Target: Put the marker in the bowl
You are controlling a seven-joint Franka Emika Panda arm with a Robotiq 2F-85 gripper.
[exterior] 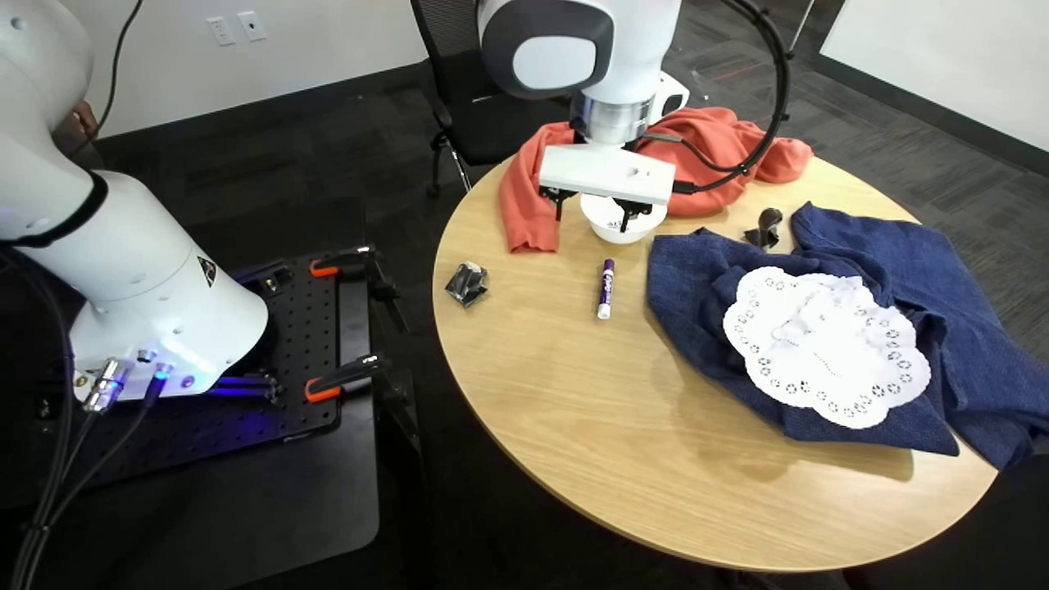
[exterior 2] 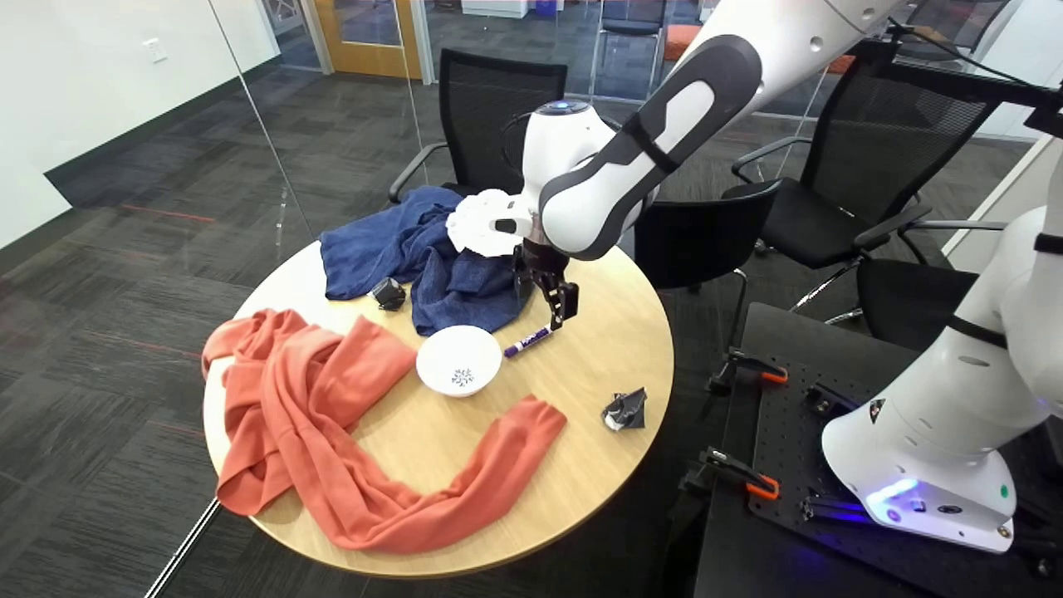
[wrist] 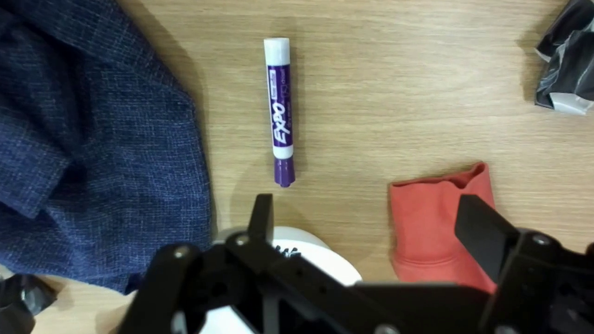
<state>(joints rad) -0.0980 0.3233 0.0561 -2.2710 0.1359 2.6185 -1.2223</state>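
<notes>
The purple-and-white cylindrical marker [wrist: 280, 111] lay flat on the round, wood-grained desk [exterior: 615, 426]. In the wrist view its long axis ran almost vertically at the upper centre of the frame: white end at top, purple cap directed downward, toward the small round white bowl [exterior 2: 457, 353]. Cap and bowl were near each other but apart.

A dark-blue woven cloth [wrist: 130, 139] occupied the left of that frame, its edge near the marker. A coral-red cloth [wrist: 434, 222] lay at lower right, a crumpled black wrapper [wrist: 568, 67] at upper right. In an exterior view, a scalloped white lace doily [exterior: 828, 344] rested on the dark-blue cloth at right.

The black two-finger end effector [wrist: 366, 215] was suspended above the desk, its fingers [wrist: 482, 232] spread wide, with desk surface visible between them, and apart from the marker. In the wrist view, the end effector hid part of the bowl at lower centre.
</notes>
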